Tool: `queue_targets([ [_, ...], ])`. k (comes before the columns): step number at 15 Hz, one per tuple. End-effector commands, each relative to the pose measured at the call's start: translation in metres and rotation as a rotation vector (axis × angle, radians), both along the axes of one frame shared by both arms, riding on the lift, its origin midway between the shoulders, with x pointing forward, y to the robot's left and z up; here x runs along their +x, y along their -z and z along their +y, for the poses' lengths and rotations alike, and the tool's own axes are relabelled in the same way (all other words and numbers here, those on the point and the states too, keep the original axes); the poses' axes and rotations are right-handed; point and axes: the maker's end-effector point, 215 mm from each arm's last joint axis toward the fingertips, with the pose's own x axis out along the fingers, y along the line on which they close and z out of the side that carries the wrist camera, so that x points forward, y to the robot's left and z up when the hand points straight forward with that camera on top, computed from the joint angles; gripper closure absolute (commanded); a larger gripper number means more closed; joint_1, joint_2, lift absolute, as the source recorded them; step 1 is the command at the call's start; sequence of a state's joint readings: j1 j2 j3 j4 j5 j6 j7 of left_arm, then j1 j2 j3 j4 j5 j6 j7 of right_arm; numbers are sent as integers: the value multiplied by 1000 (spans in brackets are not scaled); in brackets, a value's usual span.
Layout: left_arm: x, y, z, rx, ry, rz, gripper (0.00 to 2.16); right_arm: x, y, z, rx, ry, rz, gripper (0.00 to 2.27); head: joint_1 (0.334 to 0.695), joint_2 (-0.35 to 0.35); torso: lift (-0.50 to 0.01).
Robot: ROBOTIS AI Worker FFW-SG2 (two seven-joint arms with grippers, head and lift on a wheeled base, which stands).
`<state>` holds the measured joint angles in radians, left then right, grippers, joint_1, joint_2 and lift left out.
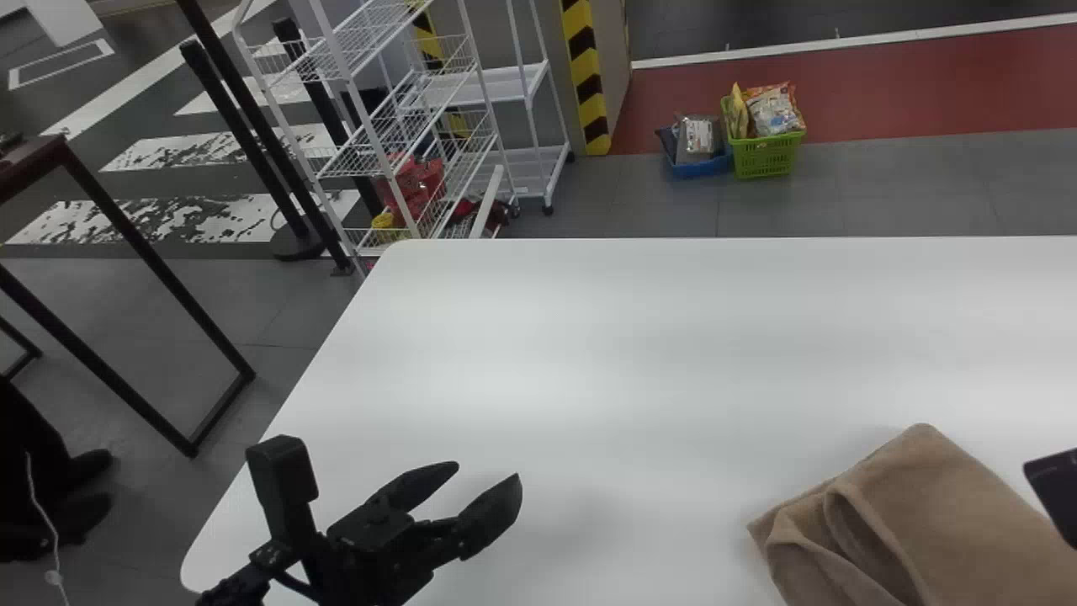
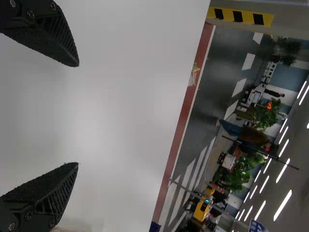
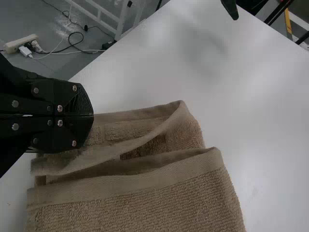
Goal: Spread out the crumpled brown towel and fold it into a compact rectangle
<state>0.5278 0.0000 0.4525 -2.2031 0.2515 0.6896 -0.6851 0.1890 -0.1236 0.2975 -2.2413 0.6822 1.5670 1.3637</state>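
Near the table's front left, my left gripper [image 1: 488, 474] hangs over the white top, fingers spread and nothing between them; the left wrist view shows the same gap in the left gripper [image 2: 78, 114]. The brown towel [image 1: 951, 522] lies at the front right in loosely stacked, uneven folds. A dark part of my right gripper [image 1: 1056, 497] enters over the towel's right side. In the right wrist view the right gripper [image 3: 92, 116] has its fingers together over the towel [image 3: 140, 203], covering part of its folded edge; no cloth is visible between the tips.
The white table [image 1: 547, 353] has its left edge beside the left arm. Beyond it stand a wire rack [image 1: 370, 143] and, on the floor, a green basket [image 1: 767, 156] and a blue one [image 1: 700, 167]. A dark-legged table [image 1: 143, 236] is at far left.
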Motion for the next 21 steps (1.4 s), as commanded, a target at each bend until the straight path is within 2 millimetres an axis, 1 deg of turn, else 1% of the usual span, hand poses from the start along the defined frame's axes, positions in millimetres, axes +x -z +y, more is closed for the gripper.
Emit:
queue_targets([
  [1,-1,2,0,-4,-3,4,80,1,6,-17,-39,14,3,1717,695,350,-127],
  [3,0,3,-1,-6,-3,6,80,2,8,-31,-53,39,5,1717,695,350,-127],
  [6,-1,5,-1,-7,-3,9,80,4,11,-56,-83,76,6,1717,695,310,-127],
  [9,1,4,-1,-7,-3,6,80,11,10,-78,-103,119,-2,1717,695,276,-127],
  [10,1,5,-1,-7,-5,7,80,15,9,-88,-107,140,-6,1713,695,253,-127],
  [14,0,6,0,-5,-7,10,80,29,1,-129,-129,220,-28,1717,695,197,-127],
  [16,1,7,0,-7,-8,11,80,31,-2,-145,-125,259,-31,1717,695,152,-127],
  [20,2,8,-3,-10,-3,13,80,39,-13,-173,-126,324,-54,1717,695,106,-127],
  [21,2,9,-4,-9,-2,13,80,42,-15,-181,-132,339,-61,1717,695,83,-127],
])
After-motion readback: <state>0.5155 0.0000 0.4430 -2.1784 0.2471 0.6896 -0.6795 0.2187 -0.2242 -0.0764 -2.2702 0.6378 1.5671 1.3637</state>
